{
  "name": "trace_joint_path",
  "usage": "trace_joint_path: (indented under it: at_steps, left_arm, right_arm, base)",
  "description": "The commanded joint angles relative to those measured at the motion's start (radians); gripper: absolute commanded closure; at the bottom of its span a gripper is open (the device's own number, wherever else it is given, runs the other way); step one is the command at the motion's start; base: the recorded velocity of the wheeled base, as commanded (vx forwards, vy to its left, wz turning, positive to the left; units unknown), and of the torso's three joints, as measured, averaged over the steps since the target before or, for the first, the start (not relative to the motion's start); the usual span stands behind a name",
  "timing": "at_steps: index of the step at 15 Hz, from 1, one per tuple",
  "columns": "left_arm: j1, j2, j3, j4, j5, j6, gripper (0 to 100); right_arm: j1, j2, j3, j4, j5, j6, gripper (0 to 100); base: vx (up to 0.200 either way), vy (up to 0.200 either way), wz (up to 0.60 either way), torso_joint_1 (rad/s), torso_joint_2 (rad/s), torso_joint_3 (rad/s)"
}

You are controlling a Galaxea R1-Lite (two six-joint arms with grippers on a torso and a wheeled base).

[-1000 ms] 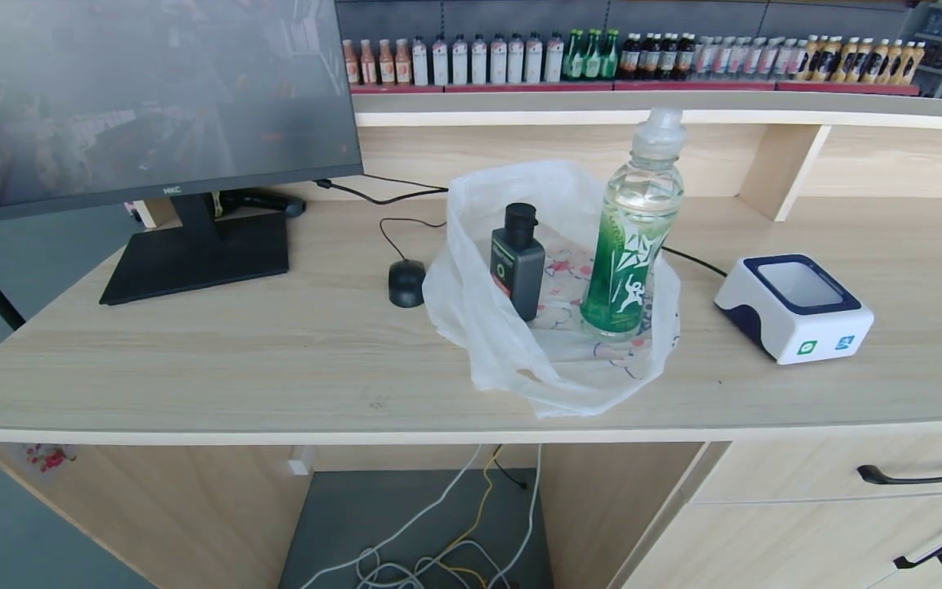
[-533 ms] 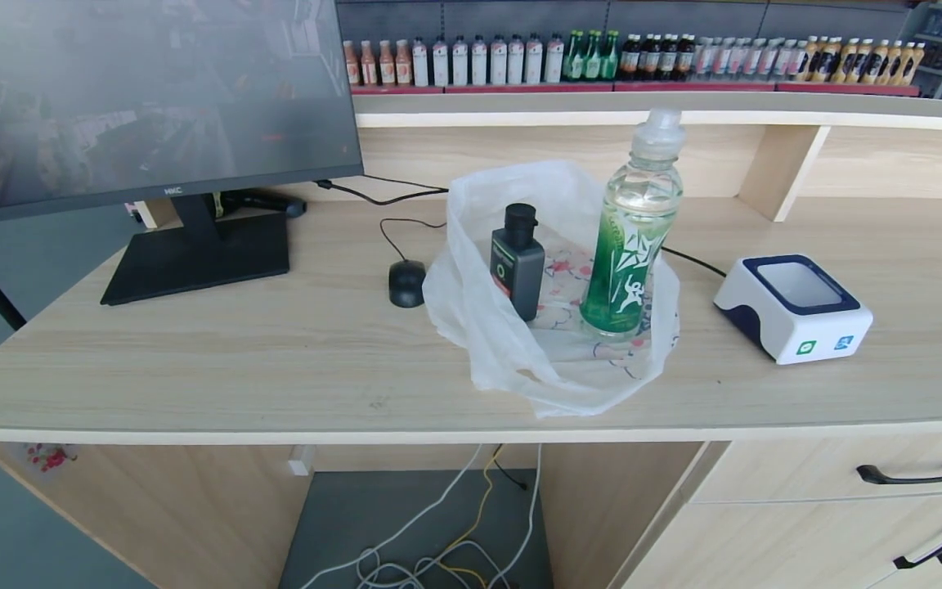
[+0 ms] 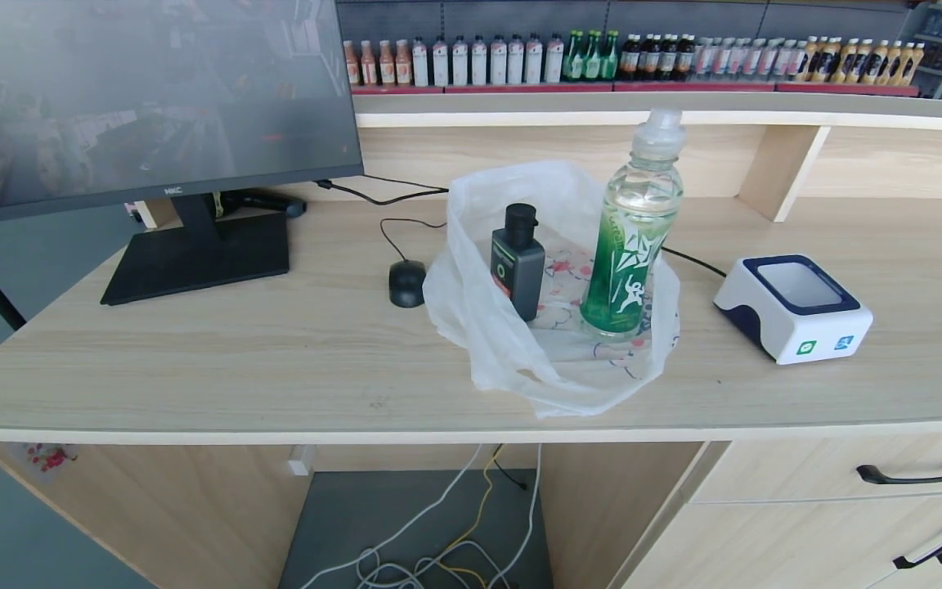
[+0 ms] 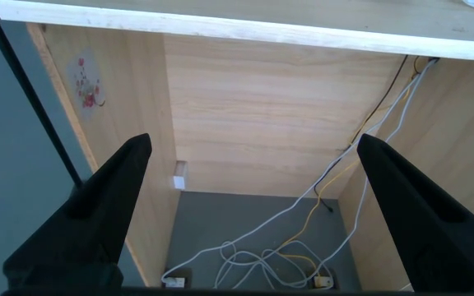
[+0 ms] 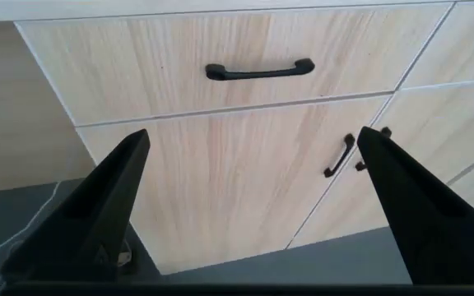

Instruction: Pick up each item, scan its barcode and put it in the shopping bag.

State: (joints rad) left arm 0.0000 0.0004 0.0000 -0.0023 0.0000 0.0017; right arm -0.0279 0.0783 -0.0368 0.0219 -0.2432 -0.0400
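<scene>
Held out in front of the counter (image 3: 275, 368), left tool (image 4: 253, 144) and right tool (image 5: 253, 138) gape wide, empty.

No wording reads clearly — only a tiny logo on the monitor (image 3: 144, 98).

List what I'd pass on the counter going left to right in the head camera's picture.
monitor → mouse → small dark bottle → green drink bottle → scanner
</scene>
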Motion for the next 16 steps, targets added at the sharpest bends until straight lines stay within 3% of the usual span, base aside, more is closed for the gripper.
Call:
trace_joint_path:
  at_steps: [1, 2, 3, 7, 12, 16]
  left_arm:
    - [0.000, 0.000, 0.000, -0.001, 0.000, 0.000, 0]
    - [0.000, 0.000, 0.000, -0.001, 0.000, 0.000, 0]
    - [0.000, 0.000, 0.000, -0.001, 0.000, 0.000, 0]
    - [0.000, 0.000, 0.000, -0.001, 0.000, 0.000, 0]
    - [0.000, 0.000, 0.000, -0.001, 0.000, 0.003, 0]
    - [0.000, 0.000, 0.000, -0.001, 0.000, 0.004, 0]
  right_arm:
    - [0.043, -0.049, 0.005, 0.000, 0.093, 0.011, 0]
    - [0.043, -0.063, 0.008, -0.007, 0.193, 0.014, 0]
    - [0.036, -0.078, 0.029, -0.011, 0.222, 0.014, 0]
    - [0.036, -0.078, 0.035, -0.019, 0.222, 0.026, 0]
    - [0.036, -0.078, 0.035, -0.019, 0.222, 0.034, 0]
    - [0.037, -0.078, 0.035, -0.019, 0.222, 0.034, 0]
  base:
    - [0.000, 0.000, 0.00, 0.000, 0.00, 0.000]
    - [0.000, 0.000, 0.00, 0.000, 0.00, 0.000]
    - [0.000, 0.000, 0.00, 0.000, 0.00, 0.000]
    - [0.000, 0.000, 0.00, 0.000, 0.00, 0.000]
    - [-0.200, 0.000, 0.00, 0.008, 0.00, 0.000]
    - [0.000, 0.000, 0.00, 0.000, 0.00, 0.000]
